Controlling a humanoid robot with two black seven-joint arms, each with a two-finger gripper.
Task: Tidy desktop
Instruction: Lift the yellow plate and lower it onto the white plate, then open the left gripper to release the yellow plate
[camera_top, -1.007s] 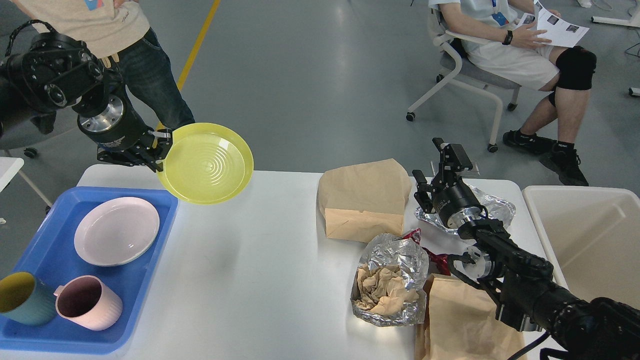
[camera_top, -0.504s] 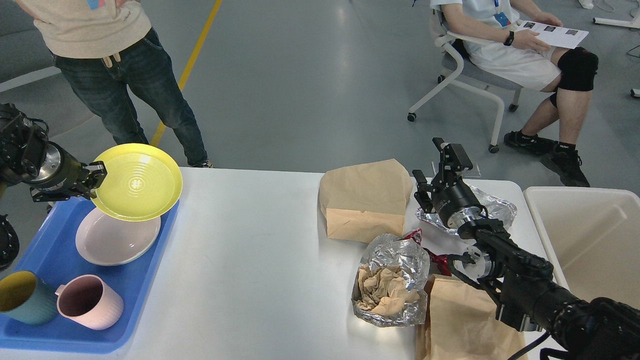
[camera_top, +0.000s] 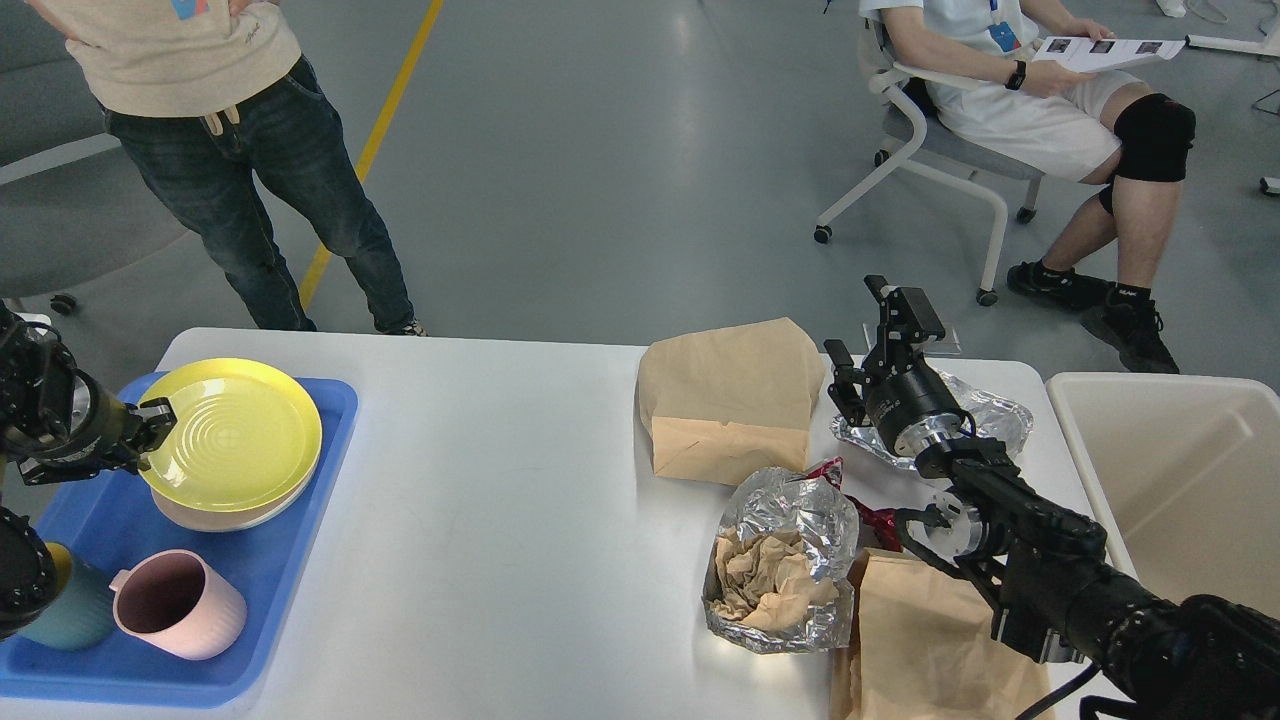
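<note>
The white desktop (camera_top: 500, 480) fills the lower view. At its left, a blue tray (camera_top: 290, 560) holds a pink plate (camera_top: 230, 518), a pink mug (camera_top: 175, 605) and a teal mug (camera_top: 70, 612). A yellow plate (camera_top: 235, 435) is held just above the pink plate. My left gripper (camera_top: 150, 425) is shut on the yellow plate's left rim. My right gripper (camera_top: 870, 335) is open and empty, raised over the far right of the desktop, between a brown paper bag (camera_top: 730, 400) and crumpled foil (camera_top: 985, 415).
A foil bag with crumpled paper (camera_top: 785, 560), a red wrapper (camera_top: 870, 520) and a second paper bag (camera_top: 920, 640) lie at the front right. A cream-white bin (camera_top: 1180, 470) stands right of the table. One person stands behind the left corner; another sits at the back right.
My left arm swung the yellow plate from above the table's back edge leftward and down to just above the pink plate in the tray. The right arm has not moved.
</note>
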